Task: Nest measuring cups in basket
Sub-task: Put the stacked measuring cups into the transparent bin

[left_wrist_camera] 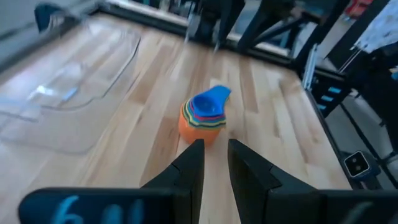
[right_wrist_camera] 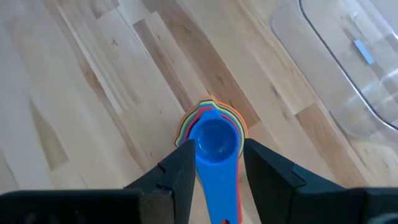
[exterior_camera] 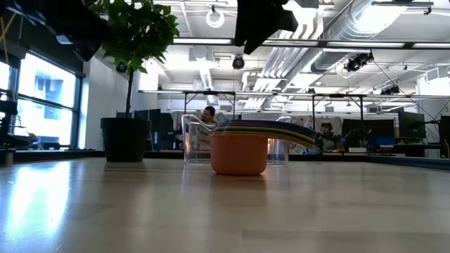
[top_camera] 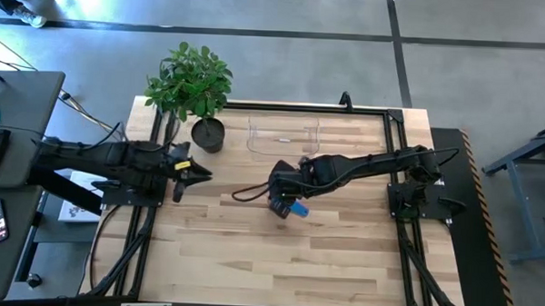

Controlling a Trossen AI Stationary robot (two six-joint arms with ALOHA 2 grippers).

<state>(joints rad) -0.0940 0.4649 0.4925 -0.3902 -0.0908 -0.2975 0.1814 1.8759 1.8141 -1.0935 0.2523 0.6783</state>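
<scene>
Cups (left_wrist_camera: 203, 118) sit nested in one stack, orange outermost, blue on top, on the tabletop (top_camera: 250, 261) near the clear basket (top_camera: 284, 135), not in it. I see the right tool (right_wrist_camera: 214, 165) w/ fingers part open well above the cups, released. Left tool (top_camera: 197, 175) moves, slightly open, near the plant pot (top_camera: 207, 134).

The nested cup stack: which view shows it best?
The left wrist view: the nested cup stack sits whole and unobstructed, outside the basket. Right wrist shows its top; low its side; high mostly hides it under the right gripper.
</scene>
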